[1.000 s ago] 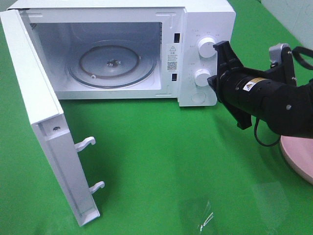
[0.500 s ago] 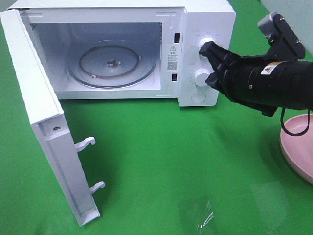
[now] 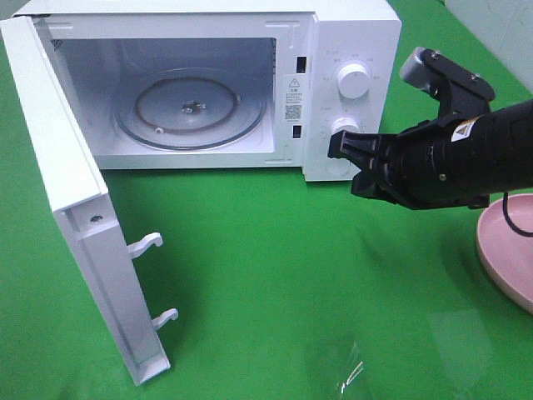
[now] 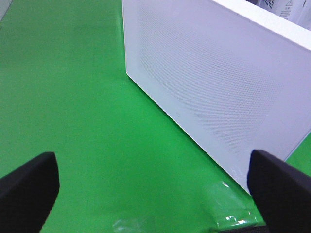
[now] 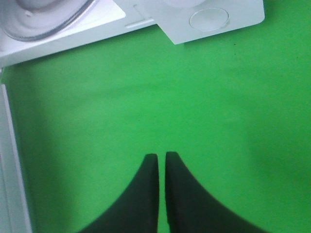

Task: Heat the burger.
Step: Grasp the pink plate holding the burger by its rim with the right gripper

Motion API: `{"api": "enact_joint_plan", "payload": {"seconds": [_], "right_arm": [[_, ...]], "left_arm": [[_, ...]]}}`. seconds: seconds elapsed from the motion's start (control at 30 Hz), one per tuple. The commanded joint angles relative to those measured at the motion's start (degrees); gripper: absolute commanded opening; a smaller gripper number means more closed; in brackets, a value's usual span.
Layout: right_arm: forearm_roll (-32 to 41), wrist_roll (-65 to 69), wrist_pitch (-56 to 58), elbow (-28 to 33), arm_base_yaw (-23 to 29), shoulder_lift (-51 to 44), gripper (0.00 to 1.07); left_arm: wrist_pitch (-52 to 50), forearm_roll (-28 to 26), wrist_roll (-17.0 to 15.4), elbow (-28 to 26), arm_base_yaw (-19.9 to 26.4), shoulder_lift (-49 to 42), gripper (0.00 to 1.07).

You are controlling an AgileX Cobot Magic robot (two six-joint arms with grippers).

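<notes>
Burger: seen in no view. Exterior high: microwave (image 3: 358, 25) door (image 3: 58, 208) open, turntable (image 3: 190, 108) bare, right gripper (image 3: 340, 150) pinched shut and empty beside the lower knob (image 3: 343, 127). Left wrist: left gripper (image 4: 154, 189) spread wide, holding nothing. Right wrist: jaws together over green cloth (image 5: 194, 97) — loading, closing and heating all remain.

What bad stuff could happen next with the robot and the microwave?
The shut right end effector is close to the lower knob and might bump it. The microwave door stands wide open; a sweeping arm could knock it. The right arm could clip the pink plate beside it.
</notes>
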Motion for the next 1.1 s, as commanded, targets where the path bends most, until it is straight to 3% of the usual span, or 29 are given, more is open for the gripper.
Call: {"api": "enact_joint_plan", "payload": {"seconds": [0.03,0.2,0.27,0.37,0.4,0.43,0.47,0.5,0.53,0.57,0.6,0.63,0.67,0.7,0.8,1.03,1.1], "right_arm": [[-8.6,-1.3,10.4,-4.3,-2.9,-0.6,0.06],[-14.0,-1.4,16.8,-6.9,-3.4,-0.6,0.08],[-20.7,-1.4,22.4,-9.9,-3.4,-0.6,0.13],[-23.1,-1.8,24.2,-10.9,-3.4,-0.6,0.19],[-25.2,-3.1,25.4,-11.2,-3.4,-0.6,0.31],[-25.2,-3.1,25.4,-11.2,-3.4,-0.6,0.31],[-26.7,-4.7,26.6,-11.2,-3.4,-0.6,0.47],[-26.7,-4.7,26.6,-11.2,-3.4,-0.6,0.47],[-28.6,-5.4,28.0,-11.2,-3.4,-0.6,0.63],[-29.7,-5.5,28.5,-11.2,-3.4,-0.6,0.71],[-29.7,-5.5,28.5,-11.2,-3.4,-0.6,0.71],[-32.1,-5.5,29.6,-11.2,-3.4,-0.6,0.84],[-32.1,-5.5,29.6,-11.2,-3.4,-0.6,0.84],[-34.7,-5.4,30.3,-11.2,-3.4,-0.6,0.94],[-36.2,-5.4,30.7,-11.2,-3.4,-0.6,0.97],[-37.5,-5.0,32.1,-11.2,-3.7,-0.6,0.93],[-37.4,-4.1,33.3,-11.0,-7.0,-0.6,0.91]], "left_arm": [[-0.1,0.0,0.2,0.0,-0.3,-1.3,0.98],[-0.1,0.0,0.2,0.0,-0.3,-1.3,0.98],[-0.1,0.0,0.2,0.0,-0.3,-1.3,0.98],[-0.1,0.0,0.2,0.0,-0.3,-1.3,0.98],[-0.1,0.0,0.2,0.0,-0.3,-1.3,0.98],[-0.1,0.0,0.2,0.0,-0.3,-1.3,0.98],[-0.1,0.0,0.2,0.0,-0.3,-1.3,0.98],[-0.1,0.0,0.2,0.0,-0.3,-1.3,0.98],[-0.1,0.0,0.2,0.0,-0.3,-1.3,0.98],[-0.1,0.0,0.2,0.0,-0.3,-1.3,0.98],[-0.1,0.0,0.2,0.0,-0.3,-1.3,0.98],[-0.1,0.0,0.2,0.0,-0.3,-1.3,0.98],[-0.1,0.0,0.2,0.0,-0.3,-1.3,0.98],[-0.1,0.0,0.2,0.0,-0.3,-1.3,0.98],[-0.1,0.0,0.2,0.0,-0.3,-1.3,0.98],[-0.1,0.0,0.2,0.0,-0.3,-1.3,0.98],[-0.1,0.0,0.2,0.0,-0.3,-1.3,0.98]]}}
